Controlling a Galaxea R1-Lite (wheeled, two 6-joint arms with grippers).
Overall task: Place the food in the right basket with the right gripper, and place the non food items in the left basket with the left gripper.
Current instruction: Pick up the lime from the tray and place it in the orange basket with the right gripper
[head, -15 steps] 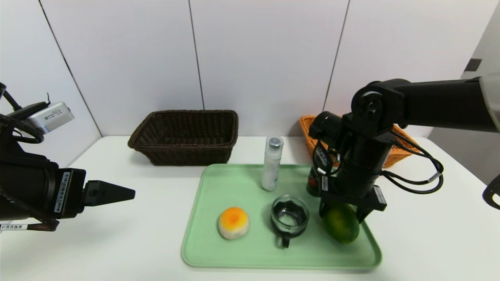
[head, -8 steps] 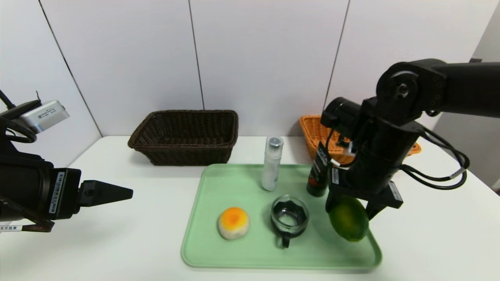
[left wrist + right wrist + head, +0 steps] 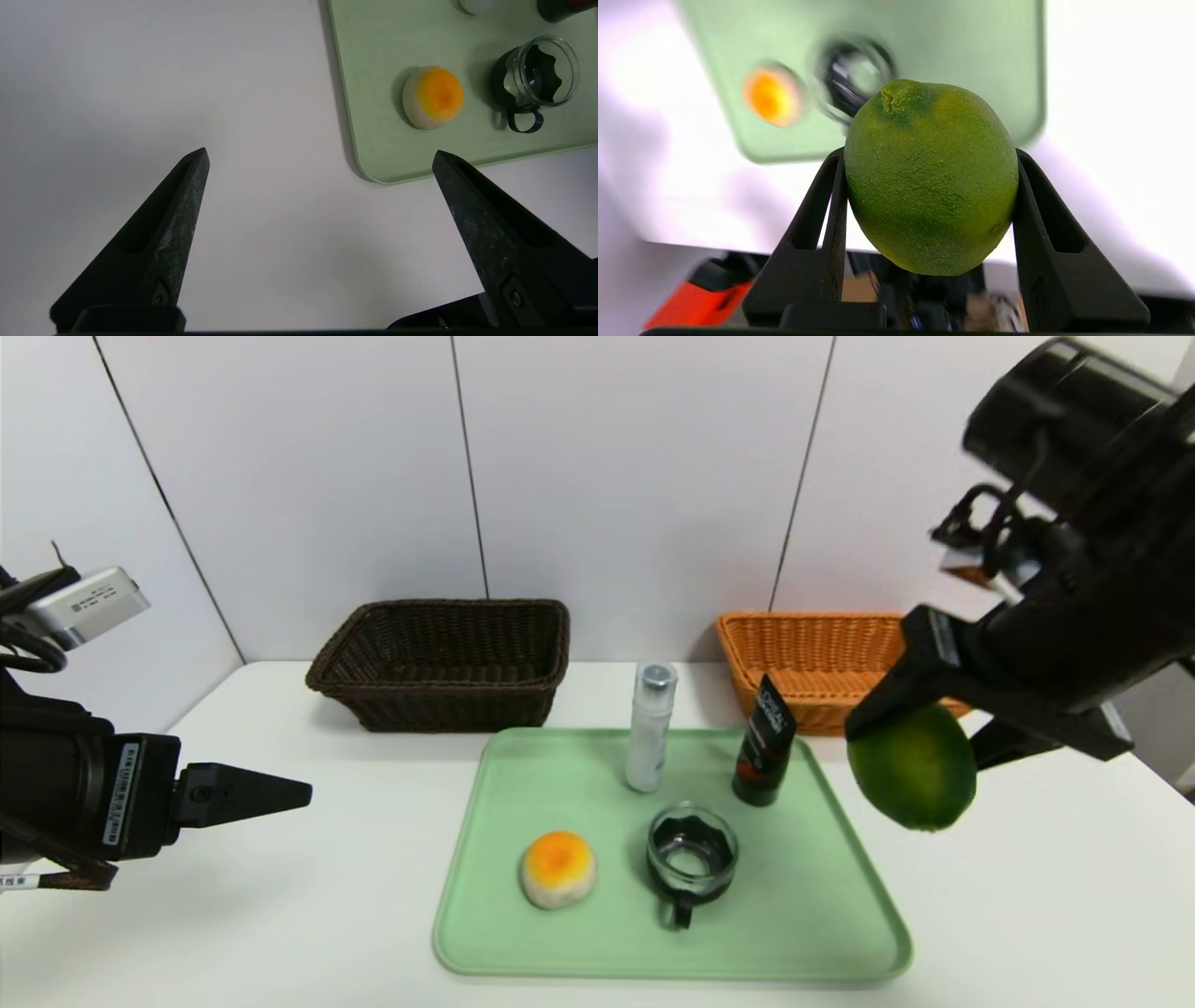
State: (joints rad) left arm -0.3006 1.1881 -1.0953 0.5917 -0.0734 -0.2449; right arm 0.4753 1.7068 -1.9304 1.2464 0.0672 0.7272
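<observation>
On the tray (image 3: 794, 933), the bun (image 3: 558, 870), cup (image 3: 692, 854), bottle (image 3: 651, 726) and tube (image 3: 765, 744) are resting, while the green fruit (image 3: 912, 767) is clamped above the worktop (image 3: 1018, 896) by the right claw (image 3: 930, 150).

The right gripper (image 3: 930, 151) is raised at the right side, its two fingers (image 3: 1045, 219) apart and its arm reaching in from the right. The left gripper (image 3: 321, 149) is at the far left, with its fingers (image 3: 184, 200) wide open.

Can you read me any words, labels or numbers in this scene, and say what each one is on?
"...ICAL", beginning unclear: on the dark packet; its smaller print is unreadable.
Stickers on the left arm and its silver camera: too small to read.
</observation>
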